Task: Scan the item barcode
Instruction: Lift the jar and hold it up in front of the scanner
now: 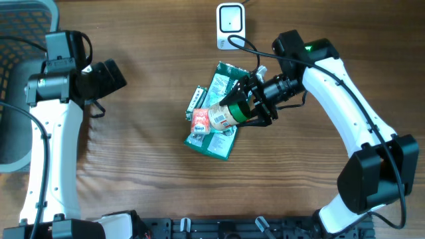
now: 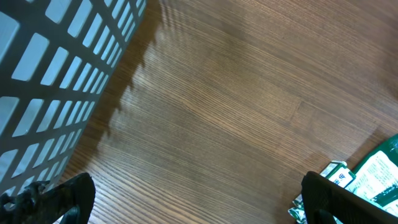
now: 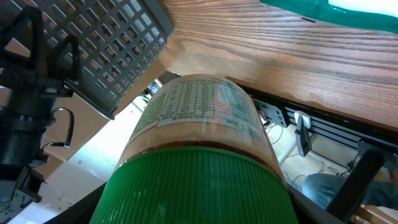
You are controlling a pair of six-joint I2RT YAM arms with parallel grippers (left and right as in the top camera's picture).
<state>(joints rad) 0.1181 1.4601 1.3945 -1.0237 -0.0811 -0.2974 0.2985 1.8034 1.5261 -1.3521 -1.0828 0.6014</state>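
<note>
**Item:** jar [image 1: 220, 116] with a ribbed green lid [image 1: 239, 112] and a printed label [image 3: 199, 106].
**Location:** grasped at the lid end by the right hand [image 1: 247, 107]. It lies sideways, base pointing away from the hand, over a green packet [image 1: 222, 143] on the desk [image 1: 146, 166].
**Scanner** [image 1: 230, 20]: white, beyond the right hand, well apart from the jar.
**Left hand** [image 1: 109, 74]: released, jaws spread wide, nothing between them, beside a mesh basket [image 1: 20, 26].
**Overhead only:** scanner, both arms, the whole packet.
**Right wrist only:** the label's fine print in a table; whether it includes a barcode cannot be told.
**Left wrist only:** bare wood between the fingers [image 2: 68, 196], with a packet corner by the far one.
</note>
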